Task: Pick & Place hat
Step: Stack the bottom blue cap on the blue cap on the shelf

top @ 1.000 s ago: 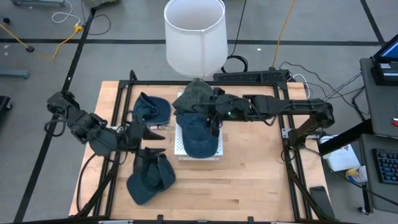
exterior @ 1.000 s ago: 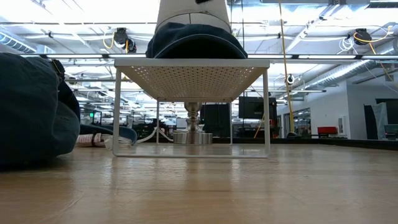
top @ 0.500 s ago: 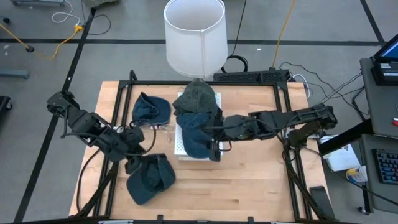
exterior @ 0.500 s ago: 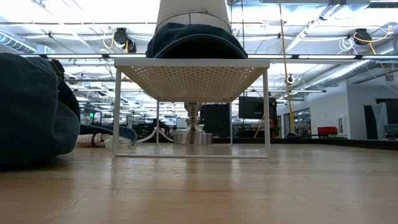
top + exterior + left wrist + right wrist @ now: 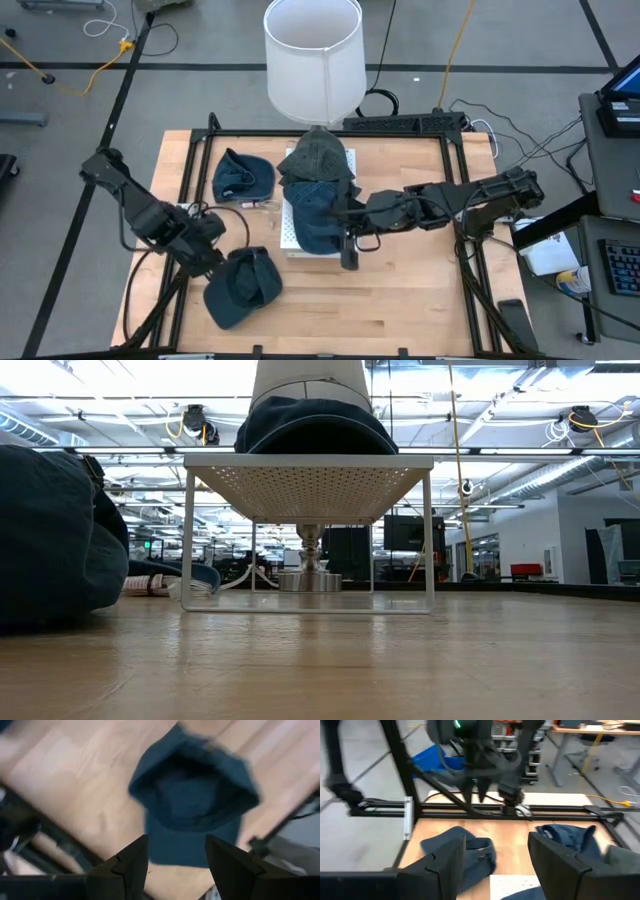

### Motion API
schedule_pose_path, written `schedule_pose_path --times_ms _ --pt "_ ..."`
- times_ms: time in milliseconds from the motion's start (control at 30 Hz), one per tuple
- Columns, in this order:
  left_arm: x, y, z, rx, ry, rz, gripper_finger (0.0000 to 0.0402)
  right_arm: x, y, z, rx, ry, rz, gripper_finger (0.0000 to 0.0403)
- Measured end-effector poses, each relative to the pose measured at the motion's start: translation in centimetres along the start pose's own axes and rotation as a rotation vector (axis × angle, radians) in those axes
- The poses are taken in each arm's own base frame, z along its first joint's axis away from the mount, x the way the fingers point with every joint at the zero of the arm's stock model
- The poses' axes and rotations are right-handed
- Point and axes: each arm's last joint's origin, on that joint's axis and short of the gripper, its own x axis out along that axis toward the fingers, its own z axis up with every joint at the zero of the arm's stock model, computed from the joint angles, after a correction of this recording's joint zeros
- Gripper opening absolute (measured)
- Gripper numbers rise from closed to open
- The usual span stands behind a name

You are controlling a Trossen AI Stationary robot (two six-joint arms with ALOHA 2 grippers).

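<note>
One dark blue hat [image 5: 240, 288] lies crown-down on the table near its near-left corner, its hollow facing up [image 5: 195, 805]. My left gripper [image 5: 214, 260] hangs open just above it, fingers pointing down at its brim end [image 5: 175, 855]. A second blue hat [image 5: 318, 220] and an olive hat [image 5: 318, 155] rest on a white wire rack [image 5: 288, 238]. A third blue hat [image 5: 242, 176] lies left of the rack. My right gripper [image 5: 348, 255] is open at the rack's near right corner, touching nothing [image 5: 497, 865].
A white lamp shade [image 5: 313, 55] stands beyond the far edge, behind the rack. Black frame rails [image 5: 205, 150] run along the table's sides. Bare wood lies near and right of the rack [image 5: 400, 300]. In the low view the rack [image 5: 310, 460] stands on thin legs.
My left gripper has swung from beside the rack toward the near edge and tipped down over the near-left hat. My right gripper has drawn back from above the hats on the rack toward the near edge, to the rack's near right corner. The hats have kept still.
</note>
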Motion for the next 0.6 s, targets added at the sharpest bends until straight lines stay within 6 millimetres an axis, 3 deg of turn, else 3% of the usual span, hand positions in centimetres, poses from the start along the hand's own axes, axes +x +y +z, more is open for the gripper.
schedule_pose_path --times_ms 333,600 --pt "5.2 1.4 -1.1 -0.062 0.122 0.127 0.0198 0.0 0.4 0.0 0.000 0.014 0.132 0.0208" --pt "9.0 2.1 -2.0 -0.060 0.119 0.104 0.0198 0.0 0.3 0.0 -0.002 0.007 0.129 0.0208"
